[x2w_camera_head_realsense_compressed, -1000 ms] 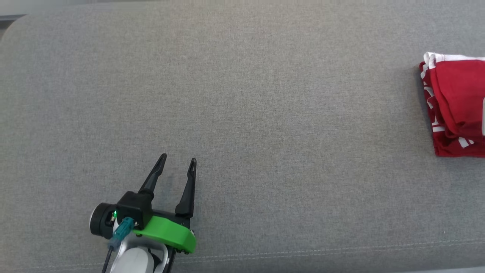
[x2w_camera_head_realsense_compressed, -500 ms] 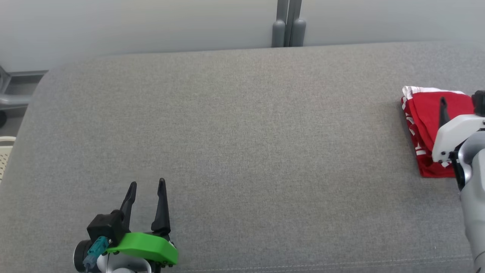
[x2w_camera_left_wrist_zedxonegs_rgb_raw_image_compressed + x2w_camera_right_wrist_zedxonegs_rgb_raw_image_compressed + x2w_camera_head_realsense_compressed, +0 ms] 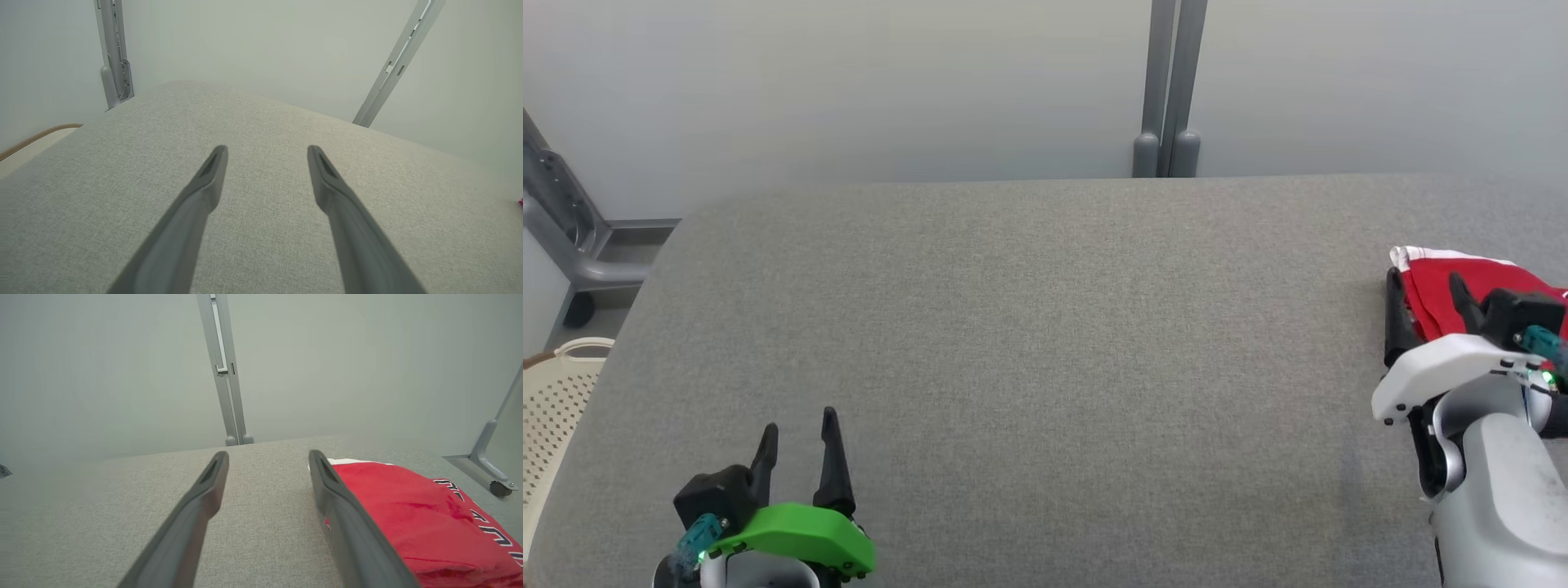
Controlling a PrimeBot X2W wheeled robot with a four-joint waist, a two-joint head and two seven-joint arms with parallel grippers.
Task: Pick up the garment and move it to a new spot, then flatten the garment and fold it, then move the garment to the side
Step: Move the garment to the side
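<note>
My left end effector (image 3: 799,429) sits at the near left of the grey cushioned surface (image 3: 1045,343), released, its two dark fingers spread with bare cloth between them; the left wrist view (image 3: 267,153) shows the same gap, though I cannot tell whether the tips touch the fabric or hang just above it. The right end effector (image 3: 1424,284) is at the far right, also released and holding nothing. Its white wrist housing covers the near part of the garment (image 3: 1462,282). The garment is a red folded bundle with a white edge, lying at the right end of the surface. The frame's right edge cuts it off, so I cannot see its full extent. In the right wrist view the end effector (image 3: 267,457) frames only grey cloth, and the garment (image 3: 408,510) lies just to the right of the right finger, which hides its nearest edge. I cannot make out any contact there. Dark and white markings run along the garment's side, too small to read. A cream perforated basket (image 3: 556,392) shows at the left edge, mostly cut off.
</note>
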